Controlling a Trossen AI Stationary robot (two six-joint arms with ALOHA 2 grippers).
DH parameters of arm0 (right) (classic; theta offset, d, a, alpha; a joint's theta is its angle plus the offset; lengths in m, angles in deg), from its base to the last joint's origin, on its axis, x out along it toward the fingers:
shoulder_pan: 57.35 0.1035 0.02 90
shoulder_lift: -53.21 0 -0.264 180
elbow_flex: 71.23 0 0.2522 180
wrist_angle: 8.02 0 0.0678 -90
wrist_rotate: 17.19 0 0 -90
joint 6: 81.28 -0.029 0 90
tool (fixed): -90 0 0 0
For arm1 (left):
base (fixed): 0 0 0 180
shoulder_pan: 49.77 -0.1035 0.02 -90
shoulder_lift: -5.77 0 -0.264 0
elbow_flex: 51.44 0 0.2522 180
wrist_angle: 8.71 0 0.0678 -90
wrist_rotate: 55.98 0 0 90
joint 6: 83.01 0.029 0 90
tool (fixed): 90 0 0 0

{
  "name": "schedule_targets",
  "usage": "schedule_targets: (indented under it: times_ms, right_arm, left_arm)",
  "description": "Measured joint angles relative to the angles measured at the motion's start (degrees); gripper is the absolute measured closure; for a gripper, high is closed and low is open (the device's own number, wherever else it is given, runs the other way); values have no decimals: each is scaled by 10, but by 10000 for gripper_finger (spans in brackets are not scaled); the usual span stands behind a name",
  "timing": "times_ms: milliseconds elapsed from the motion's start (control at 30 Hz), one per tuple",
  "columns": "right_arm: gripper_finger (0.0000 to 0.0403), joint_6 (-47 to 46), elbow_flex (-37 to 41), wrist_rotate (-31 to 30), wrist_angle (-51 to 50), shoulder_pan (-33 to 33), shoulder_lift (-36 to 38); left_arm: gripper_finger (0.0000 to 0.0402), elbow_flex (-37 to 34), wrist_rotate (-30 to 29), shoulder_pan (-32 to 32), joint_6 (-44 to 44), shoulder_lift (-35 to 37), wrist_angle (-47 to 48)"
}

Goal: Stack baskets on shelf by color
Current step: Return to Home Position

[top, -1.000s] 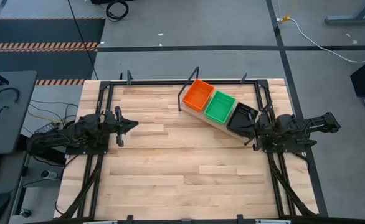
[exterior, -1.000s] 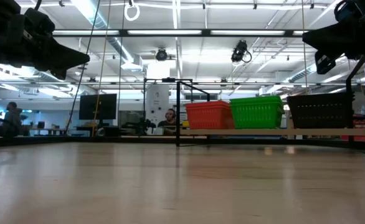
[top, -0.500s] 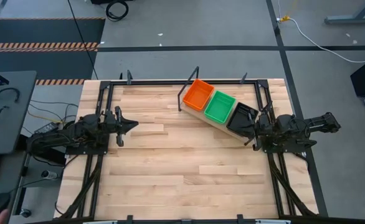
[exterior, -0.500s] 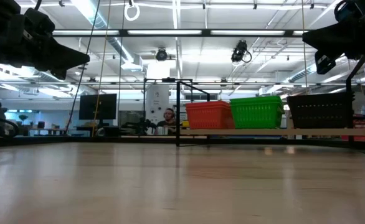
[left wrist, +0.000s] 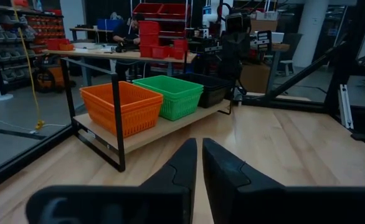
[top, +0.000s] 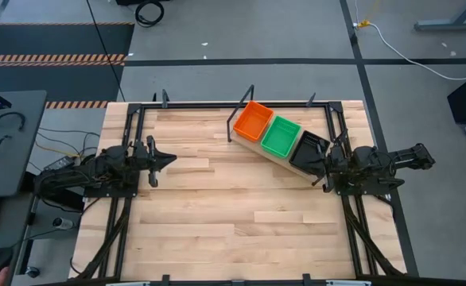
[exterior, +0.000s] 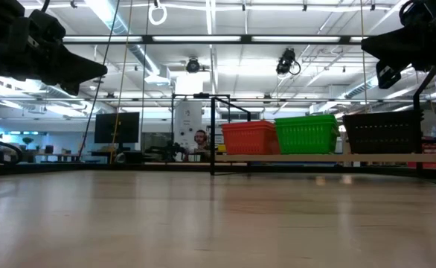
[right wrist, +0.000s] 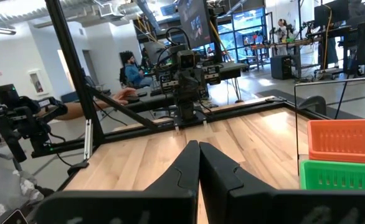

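Observation:
An orange basket [top: 253,121], a green basket [top: 281,136] and a black basket [top: 307,149] stand in a slanted row on the pale shelf [exterior: 329,158], a board raised on a black frame near the table's far right. Whether each holds further baskets nested inside, I cannot tell. My left gripper [left wrist: 199,147] is shut and hovers over the table's left side, pointing at the shelf. My right gripper [right wrist: 199,147] is shut and hangs raised beside the black basket's end of the shelf, pointing toward the table's left. Neither touches anything.
The plank-striped tabletop [top: 233,206] has a black frame around its edges and rails running under both arms. The shelf's black legs [left wrist: 117,146] stand on the table. Beyond the far edge are workbenches, racks and a seated person [exterior: 201,140].

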Motion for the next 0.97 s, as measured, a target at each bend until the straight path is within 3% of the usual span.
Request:
schedule_targets:
  times_ms: [967]
  right_arm:
    - [387, 0, 0, 0, 0, 0, 0]
  left_arm:
    - [375, 0, 0, 0, 0, 0, 0]
